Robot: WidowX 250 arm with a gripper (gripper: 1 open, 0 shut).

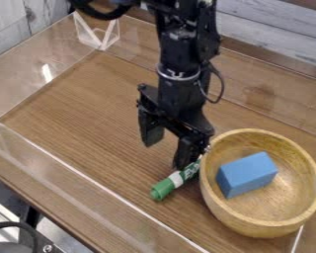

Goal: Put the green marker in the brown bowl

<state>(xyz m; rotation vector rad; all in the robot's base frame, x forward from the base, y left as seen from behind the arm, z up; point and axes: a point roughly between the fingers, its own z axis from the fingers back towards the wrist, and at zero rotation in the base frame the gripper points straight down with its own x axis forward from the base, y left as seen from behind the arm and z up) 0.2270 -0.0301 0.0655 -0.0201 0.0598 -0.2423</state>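
Black end effector points straight down over wooden worktop, jaws spread wide, nothing between them. Right-hand finger tip sits just above upper end of green marker; contact cannot be told. Marker lies flat on worktop, angled, green cap toward camera, just beside rim of brown bowl at its left. Blue block rests inside bowl. Clear plastic walls edge worktop.

Single view only: raised, set off from the front, angled down across the wooden surface, fairly near, arm's upper part cropped.
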